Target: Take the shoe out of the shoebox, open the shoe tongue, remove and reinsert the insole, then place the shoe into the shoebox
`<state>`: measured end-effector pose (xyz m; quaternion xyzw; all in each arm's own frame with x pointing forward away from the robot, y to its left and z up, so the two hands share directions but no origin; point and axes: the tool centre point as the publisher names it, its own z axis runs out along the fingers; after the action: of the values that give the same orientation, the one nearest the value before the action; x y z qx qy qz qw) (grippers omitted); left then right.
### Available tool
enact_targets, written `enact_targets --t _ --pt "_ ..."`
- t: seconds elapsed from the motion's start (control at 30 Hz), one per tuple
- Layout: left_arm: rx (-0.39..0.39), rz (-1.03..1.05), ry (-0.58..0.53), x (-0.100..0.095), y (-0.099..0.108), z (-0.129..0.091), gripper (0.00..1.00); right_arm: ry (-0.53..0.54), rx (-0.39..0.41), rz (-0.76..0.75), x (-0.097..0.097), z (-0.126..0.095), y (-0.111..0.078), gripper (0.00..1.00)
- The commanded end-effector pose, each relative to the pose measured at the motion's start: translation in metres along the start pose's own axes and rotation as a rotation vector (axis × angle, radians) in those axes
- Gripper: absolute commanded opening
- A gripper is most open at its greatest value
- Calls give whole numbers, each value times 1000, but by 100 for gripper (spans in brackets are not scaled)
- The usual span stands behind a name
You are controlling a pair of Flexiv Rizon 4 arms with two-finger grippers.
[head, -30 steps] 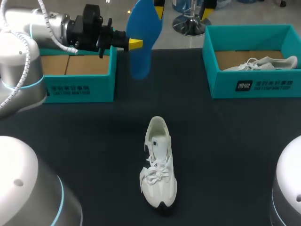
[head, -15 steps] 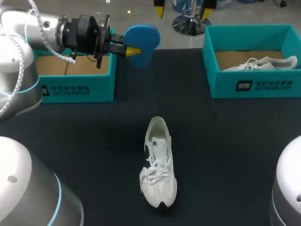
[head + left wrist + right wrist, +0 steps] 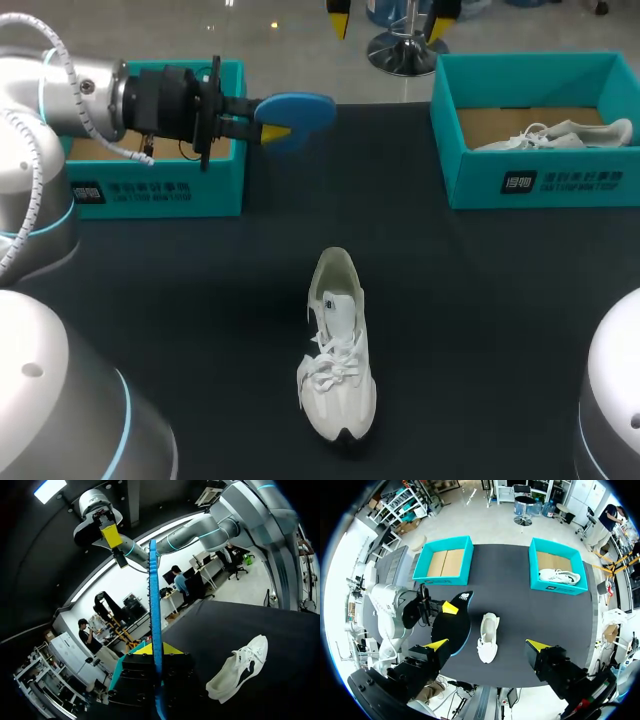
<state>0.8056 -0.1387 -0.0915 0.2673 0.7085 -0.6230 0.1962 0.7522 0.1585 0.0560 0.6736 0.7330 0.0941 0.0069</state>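
One insole pinched in left hand, right hand spread

Head cam: fixed, above + behind robot, angled down on the matte black desk, mid range.

L wrist cam: rides on left tool, very close, aimed along the fingers, roughly level across the desk. Flat blue insole sits edge-on right at the lens.

R wrist cam: on right tool, high up, facing straight down. Farthest of the 3, whole desk in frame.

Overlap: white lace-up sneaker in all 3. Head + R wrist both get left teal cardboard box, right teal cardboard box, left tool w/ insole. Right tool also shows in L wrist cam, overhead.
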Motion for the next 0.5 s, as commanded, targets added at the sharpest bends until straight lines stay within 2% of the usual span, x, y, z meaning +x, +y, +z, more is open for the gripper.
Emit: enact_targets --t 0.03,0.17,0.23,0.3,0.33,0.4,0.43,0.5 --pt "-2 1 -1 1 0 0 0 -1 1 1 0 0 1 100" --pt "-2 1 -1 1 0 0 0 -1 1 1 0 0 1 100" --pt "-29 200 42 -12 -12 2 0 -1 1 1 0 0 1 100" --pt "10 398 12 -21 -19 -1 0 -1 1 1 0 0 1 100" --pt "21 450 -18 -21 -18 -6 0 -1 1 1 0 0 1 100" --pt "17 547 -12 -18 -15 -12 0 -1 1 1 0 0 1 100" --pt "45 623 -15 -15 -17 -15 0 -1 1 1 0 0 1 100" --pt "53 688 -5 -10 -16 -17 0 -1 1 1 0 0 1 100"
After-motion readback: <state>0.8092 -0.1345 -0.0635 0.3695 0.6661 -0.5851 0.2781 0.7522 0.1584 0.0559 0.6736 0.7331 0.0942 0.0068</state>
